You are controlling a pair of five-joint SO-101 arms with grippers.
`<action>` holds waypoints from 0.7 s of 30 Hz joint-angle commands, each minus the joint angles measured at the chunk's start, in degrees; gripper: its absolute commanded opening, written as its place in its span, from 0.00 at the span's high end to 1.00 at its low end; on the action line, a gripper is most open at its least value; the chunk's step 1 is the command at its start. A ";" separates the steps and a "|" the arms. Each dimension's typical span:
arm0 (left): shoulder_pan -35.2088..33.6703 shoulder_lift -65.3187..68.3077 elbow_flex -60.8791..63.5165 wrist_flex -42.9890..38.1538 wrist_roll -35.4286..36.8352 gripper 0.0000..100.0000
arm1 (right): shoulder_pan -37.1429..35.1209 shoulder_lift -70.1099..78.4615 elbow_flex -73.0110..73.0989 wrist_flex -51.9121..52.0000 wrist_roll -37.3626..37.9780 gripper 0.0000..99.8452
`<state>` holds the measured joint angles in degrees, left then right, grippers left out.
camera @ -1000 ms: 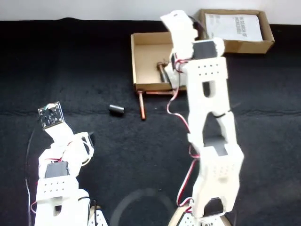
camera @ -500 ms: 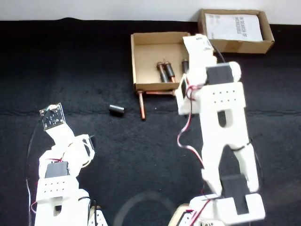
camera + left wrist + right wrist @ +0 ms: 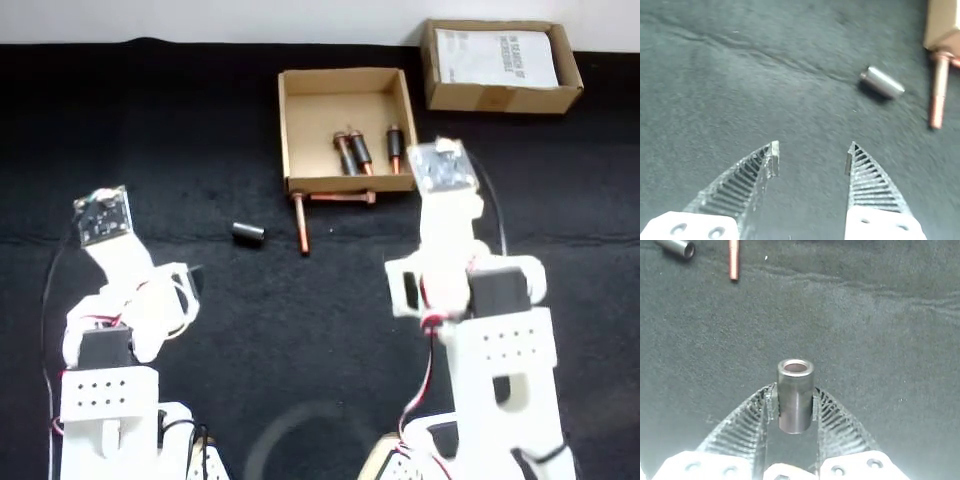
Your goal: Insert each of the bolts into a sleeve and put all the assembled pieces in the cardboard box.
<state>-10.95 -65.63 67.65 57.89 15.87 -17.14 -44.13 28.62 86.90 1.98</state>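
The left arm (image 3: 120, 300) is seen folded close to its base, and the left hand (image 3: 813, 150) is held with its fingers spread apart. The right arm (image 3: 470, 300) is bent likewise, and the right hand (image 3: 793, 390) is clamped on a sleeve (image 3: 795, 372).

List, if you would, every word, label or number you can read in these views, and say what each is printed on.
White sheet lying in the far cardboard box: a heading and several lines of dark print, all too small and blurred to read.
No other text: the near cardboard box and the loose sleeve show no writing.
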 commanded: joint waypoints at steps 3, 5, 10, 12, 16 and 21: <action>6.55 6.99 -8.84 3.43 0.00 0.77 | 0.66 -7.78 7.16 -3.82 4.13 0.99; 7.25 12.09 -12.53 3.52 0.00 0.77 | 0.75 -8.22 8.40 -4.88 4.22 0.99; 8.13 26.24 -23.87 5.36 -0.26 0.77 | 1.36 -8.22 11.38 -8.75 4.66 0.99; 9.45 31.96 -28.70 6.77 -0.26 0.77 | 2.68 -8.13 13.14 -11.12 4.92 0.99; 13.23 42.68 -37.76 8.88 -0.26 0.77 | 4.62 -8.13 17.27 -14.37 5.36 0.99; 17.01 54.20 -47.96 10.02 -0.09 0.77 | 5.05 -8.40 22.02 -18.15 5.10 0.99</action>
<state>3.56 -16.04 26.51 67.56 15.78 -12.75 -50.73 49.27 71.16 6.73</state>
